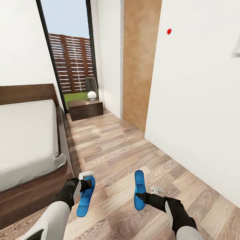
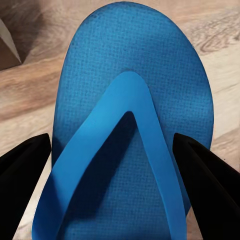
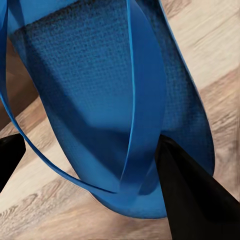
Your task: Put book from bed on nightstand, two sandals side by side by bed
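Two bright blue sandals are low over the wood floor beside the bed (image 1: 26, 133). My left gripper (image 1: 86, 182) is at the strap of the left sandal (image 1: 85, 198). In the left wrist view its black fingers (image 2: 25, 175) press both side edges of that sandal (image 2: 130, 60), shut on it. My right gripper (image 1: 141, 195) holds the right sandal (image 1: 139, 185). There the sandal (image 3: 95, 90) hangs tilted off the floor, one finger (image 3: 195, 195) against its strap. The nightstand (image 1: 86, 110) stands past the bed under the window. The book is out of view.
A lamp with a dark shade and white ball base (image 1: 91, 88) sits on the nightstand. The white wall (image 1: 200, 116) and a brown wooden panel (image 1: 140, 63) close the right side. A lane of plank floor (image 1: 110, 146) runs between bed and wall toward the tall window (image 1: 70, 50).
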Available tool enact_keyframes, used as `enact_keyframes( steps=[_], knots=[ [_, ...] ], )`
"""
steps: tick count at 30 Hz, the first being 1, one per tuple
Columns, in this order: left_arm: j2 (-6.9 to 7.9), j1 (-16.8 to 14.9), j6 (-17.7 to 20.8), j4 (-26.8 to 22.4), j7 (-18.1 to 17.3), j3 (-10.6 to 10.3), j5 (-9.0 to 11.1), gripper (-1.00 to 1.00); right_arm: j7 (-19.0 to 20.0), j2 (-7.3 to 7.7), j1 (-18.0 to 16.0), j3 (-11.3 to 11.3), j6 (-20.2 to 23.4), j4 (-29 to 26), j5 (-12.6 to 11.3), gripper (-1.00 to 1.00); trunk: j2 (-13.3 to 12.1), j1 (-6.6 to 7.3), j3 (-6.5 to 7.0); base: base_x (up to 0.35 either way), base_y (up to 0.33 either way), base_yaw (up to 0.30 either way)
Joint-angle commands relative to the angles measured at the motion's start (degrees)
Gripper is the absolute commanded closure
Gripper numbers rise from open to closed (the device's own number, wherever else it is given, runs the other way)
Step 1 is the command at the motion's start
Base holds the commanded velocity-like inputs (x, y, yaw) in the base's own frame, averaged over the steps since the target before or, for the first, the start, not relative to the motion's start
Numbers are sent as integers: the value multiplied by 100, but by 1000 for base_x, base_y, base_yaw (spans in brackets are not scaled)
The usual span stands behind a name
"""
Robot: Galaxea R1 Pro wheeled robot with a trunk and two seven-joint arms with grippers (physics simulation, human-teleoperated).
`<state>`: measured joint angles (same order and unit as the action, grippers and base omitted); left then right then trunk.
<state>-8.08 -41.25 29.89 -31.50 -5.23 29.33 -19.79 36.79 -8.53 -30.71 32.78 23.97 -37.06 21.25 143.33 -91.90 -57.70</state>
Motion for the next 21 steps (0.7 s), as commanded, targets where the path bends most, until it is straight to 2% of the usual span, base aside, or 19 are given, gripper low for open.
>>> enact_keyframes(
  steps=[1,21],
  knots=[
    [-9,-6,26,-14,-53,47,-61,100,56,-8,-5,45,37,-12,29,100,3,-1,-6,214,-270,240],
    [-9,-6,26,-14,-57,47,-60,100,57,-9,-5,43,37,-12,29,100,3,-1,-6,217,-268,236]
  ],
)
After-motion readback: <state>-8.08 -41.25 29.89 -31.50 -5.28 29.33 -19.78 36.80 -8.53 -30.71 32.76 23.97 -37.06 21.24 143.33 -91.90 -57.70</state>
